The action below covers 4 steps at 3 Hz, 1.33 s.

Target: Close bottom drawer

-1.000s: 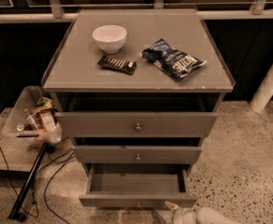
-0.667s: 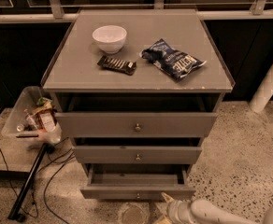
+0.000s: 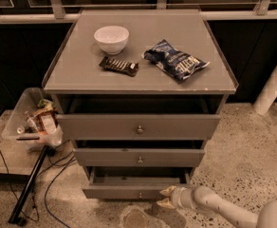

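End effector (image 3: 166, 198) is low at the right end of the bottom drawer (image 3: 124, 192) front, fingers spread, gripping nothing. The drawer sits partly out at the foot of the cabinet (image 3: 138, 125). Risks: my push point is off-centre, so the box may rack and jam. A fingertip could also slide off the front edge or catch on the frame. Counts: one cabinet, three drawers, one chip bag (image 3: 175, 60), one bowl (image 3: 111, 38), one snack bar (image 3: 119, 65) on the worktop (image 3: 81, 75), three knobs (image 3: 140, 129).
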Each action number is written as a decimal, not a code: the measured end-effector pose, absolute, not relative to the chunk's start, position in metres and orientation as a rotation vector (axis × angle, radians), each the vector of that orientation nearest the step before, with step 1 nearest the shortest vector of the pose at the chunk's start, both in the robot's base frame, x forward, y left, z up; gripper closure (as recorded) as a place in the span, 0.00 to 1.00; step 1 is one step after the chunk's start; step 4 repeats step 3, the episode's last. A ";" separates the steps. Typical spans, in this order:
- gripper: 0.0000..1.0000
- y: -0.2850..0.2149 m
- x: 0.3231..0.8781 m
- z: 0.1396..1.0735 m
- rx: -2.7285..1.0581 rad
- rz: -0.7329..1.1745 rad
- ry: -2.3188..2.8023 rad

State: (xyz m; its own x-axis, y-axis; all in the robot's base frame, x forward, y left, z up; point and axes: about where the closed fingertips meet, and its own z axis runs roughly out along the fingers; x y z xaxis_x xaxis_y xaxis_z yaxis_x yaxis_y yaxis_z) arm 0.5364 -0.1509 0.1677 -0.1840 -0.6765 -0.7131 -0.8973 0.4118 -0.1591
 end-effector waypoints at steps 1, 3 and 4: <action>0.16 -0.153 0.536 0.168 -1.335 0.378 1.938; 0.00 -0.153 0.536 0.168 -1.335 0.378 1.937; 0.00 -0.153 0.536 0.168 -1.335 0.378 1.937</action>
